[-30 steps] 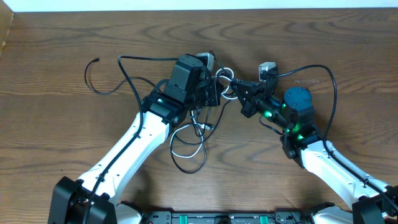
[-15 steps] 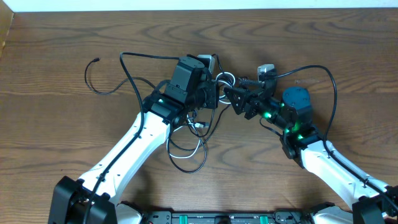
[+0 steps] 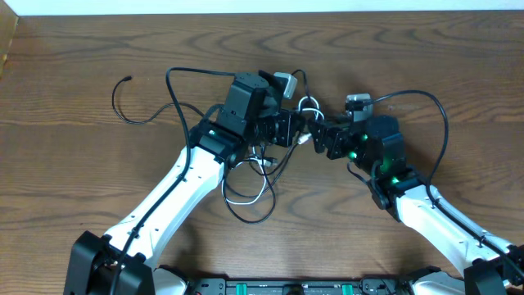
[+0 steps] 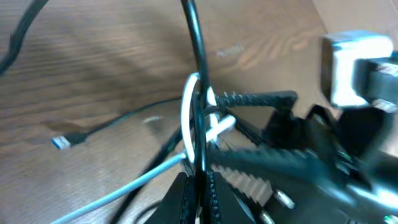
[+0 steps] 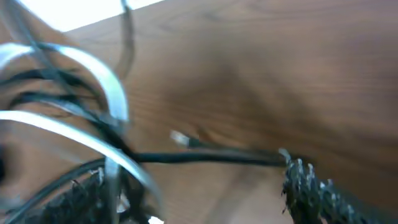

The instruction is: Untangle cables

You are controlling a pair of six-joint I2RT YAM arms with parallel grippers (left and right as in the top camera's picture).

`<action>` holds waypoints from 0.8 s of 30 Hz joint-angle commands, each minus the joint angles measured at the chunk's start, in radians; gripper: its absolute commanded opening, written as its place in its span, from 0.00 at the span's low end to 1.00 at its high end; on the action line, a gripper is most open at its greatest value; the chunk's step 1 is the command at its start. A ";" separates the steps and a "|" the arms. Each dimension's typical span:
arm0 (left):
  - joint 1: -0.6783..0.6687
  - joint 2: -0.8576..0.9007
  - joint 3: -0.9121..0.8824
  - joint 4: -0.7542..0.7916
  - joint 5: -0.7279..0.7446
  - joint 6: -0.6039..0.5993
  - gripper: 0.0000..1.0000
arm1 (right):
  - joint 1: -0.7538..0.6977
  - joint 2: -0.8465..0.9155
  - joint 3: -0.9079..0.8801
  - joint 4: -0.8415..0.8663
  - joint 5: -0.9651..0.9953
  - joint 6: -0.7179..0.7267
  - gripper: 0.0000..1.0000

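The cables form a knot between the two arms. A white cable [image 3: 309, 104] loops at the knot, and black cables [image 3: 246, 192] trail in loops toward the table front. My left gripper [image 3: 288, 129] is shut on a black cable [image 4: 198, 93], which rises straight up from the jaws beside the white loop [image 4: 186, 118]. My right gripper [image 3: 315, 135] stands open right against the knot. In the right wrist view the white cable [image 5: 93, 68] crosses in front of the left fingertip [image 5: 81, 193], and a black cable [image 5: 205, 155] runs across the gap toward the right one.
One thin black cable end [image 3: 127, 79] lies far out on the left of the table. A blue-tipped plug [image 4: 60, 142] rests on the wood left of the knot. Thick arm cords [image 3: 442, 115] [image 3: 176, 90] arch beside the right arm and over the left arm.
My right gripper has gone from shut to open and moved down, close to the left gripper. The left gripper kept its grip and shifted slightly right with the knot.
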 commanded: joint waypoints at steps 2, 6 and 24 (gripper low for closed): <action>0.010 -0.005 0.002 0.003 0.060 0.076 0.08 | -0.006 0.002 -0.004 -0.133 0.294 -0.014 0.81; 0.061 -0.015 0.002 0.000 0.058 0.075 0.07 | -0.032 0.002 -0.004 -0.218 0.354 -0.014 0.81; 0.407 -0.066 0.002 -0.176 -0.049 0.042 0.08 | -0.110 0.002 -0.004 -0.296 0.362 -0.006 0.61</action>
